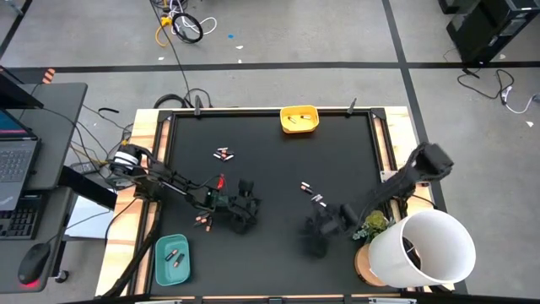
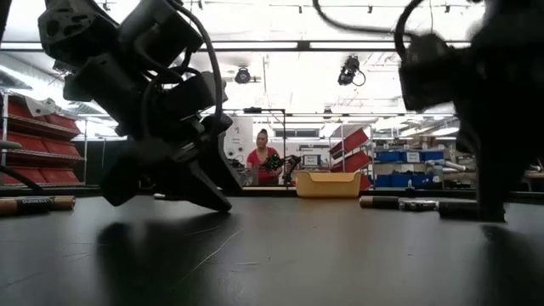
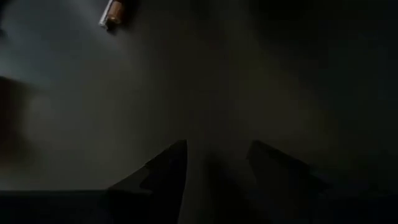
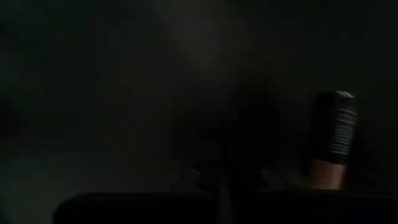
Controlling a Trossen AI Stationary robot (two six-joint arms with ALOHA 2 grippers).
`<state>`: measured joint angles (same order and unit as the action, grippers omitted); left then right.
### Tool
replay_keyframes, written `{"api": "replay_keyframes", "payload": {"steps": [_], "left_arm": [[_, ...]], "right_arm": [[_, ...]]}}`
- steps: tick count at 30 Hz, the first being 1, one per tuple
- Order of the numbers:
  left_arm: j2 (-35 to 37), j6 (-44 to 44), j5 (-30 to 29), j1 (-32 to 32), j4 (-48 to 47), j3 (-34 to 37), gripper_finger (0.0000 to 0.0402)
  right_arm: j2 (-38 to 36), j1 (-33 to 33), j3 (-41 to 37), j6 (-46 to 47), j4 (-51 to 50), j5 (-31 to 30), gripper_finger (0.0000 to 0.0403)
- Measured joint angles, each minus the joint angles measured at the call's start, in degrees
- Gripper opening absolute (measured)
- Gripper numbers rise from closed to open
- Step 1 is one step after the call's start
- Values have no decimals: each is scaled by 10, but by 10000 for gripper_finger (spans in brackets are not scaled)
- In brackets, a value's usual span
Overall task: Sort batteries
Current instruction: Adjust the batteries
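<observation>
Batteries lie scattered on the black table [image 1: 270,169]: a small group at the far left [image 1: 223,154], two near the left arm [image 1: 201,221], and a few at the centre right [image 1: 312,196]. My left gripper [image 1: 245,213] is low over the table and open with nothing between its fingers [image 3: 214,168]; a copper battery [image 3: 115,11] lies ahead of it. My right gripper [image 1: 316,232] is low over the table at the near right. A copper-and-black battery [image 4: 336,143] shows close before it; whether it is touched is too dark to tell.
A yellow tray [image 1: 299,119] with a battery in it stands at the far edge. A teal tray [image 1: 172,258] with two batteries stands at the near left corner. A white bucket [image 1: 426,247] and a small plant [image 1: 375,225] stand at the near right. A person [image 2: 262,163] stands far behind the table.
</observation>
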<state>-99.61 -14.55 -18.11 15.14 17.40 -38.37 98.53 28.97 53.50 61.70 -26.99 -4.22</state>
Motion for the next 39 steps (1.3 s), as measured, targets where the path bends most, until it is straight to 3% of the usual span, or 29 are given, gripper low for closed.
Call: {"api": "replay_keyframes", "payload": {"steps": [8, 28, 34, 39], "left_arm": [[17, 29, -5, 40, -104, -41, 197], [44, 59, -33, 102, -96, -45, 197], [44, 60, -42, 102, -96, -45, 197], [44, 60, -48, 102, -84, -45, 197]], "right_arm": [[65, 25, 38, 8, -25, -47, 1], [44, 23, 35, 15, -20, -89, 1], [46, 26, 83, -15, -61, -179, 8], [46, 20, 103, 18, -155, -204, 24]]}}
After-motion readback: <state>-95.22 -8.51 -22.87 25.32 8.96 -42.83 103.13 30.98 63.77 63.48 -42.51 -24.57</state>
